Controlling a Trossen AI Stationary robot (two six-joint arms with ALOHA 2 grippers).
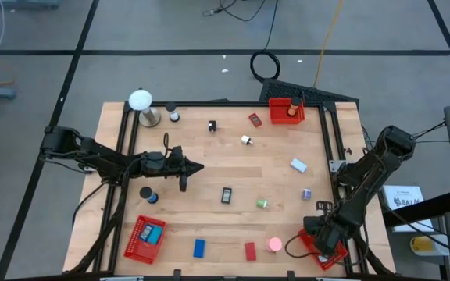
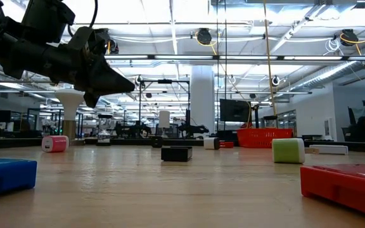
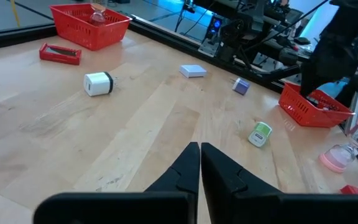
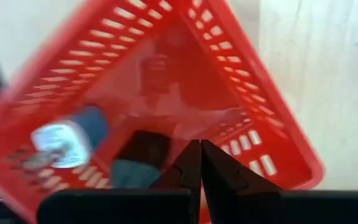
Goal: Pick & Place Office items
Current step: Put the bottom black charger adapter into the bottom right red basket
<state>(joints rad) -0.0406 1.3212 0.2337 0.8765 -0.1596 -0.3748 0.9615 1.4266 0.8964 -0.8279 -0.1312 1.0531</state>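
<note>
Two dark arms work over the pale wooden table [image 1: 233, 168], and both pincers are pressed together on nothing. The right gripper [image 4: 200, 163] hangs directly over the red mesh basket [image 1: 324, 248] at the table's near right corner, fingertips meeting above its floor; inside that basket lie a pale blue-and-white piece [image 4: 59, 140] and a dark item [image 4: 143, 149], so I judge the arm has come here to drop things off. The left gripper [image 1: 197, 166] hovers above bare wood left of the table's centre, its fingers meeting in a point and aimed toward the middle, probably waiting or lining up on the next piece.

Most office items lie loose on the table, well apart from one another. Taking the small black rectangular block [image 1: 226, 195] near the centre as the landmark: a green-and-white roll [image 1: 262, 204] sits just to its right, a small lilac cylinder [image 1: 306, 193] farther right, and a pale blue flat block [image 1: 298, 165] beyond that, toward the back. In front of it, along the near edge, are a blue block [image 1: 199, 248], a red block [image 1: 250, 250] and a pink round piece [image 1: 275, 244]. To its left stands a dark blue cylinder [image 1: 147, 194]. Behind it sit a white-and-black plug-like piece [image 1: 246, 140], a black clip [image 1: 212, 126] and a flat red piece [image 1: 255, 119].
</note>
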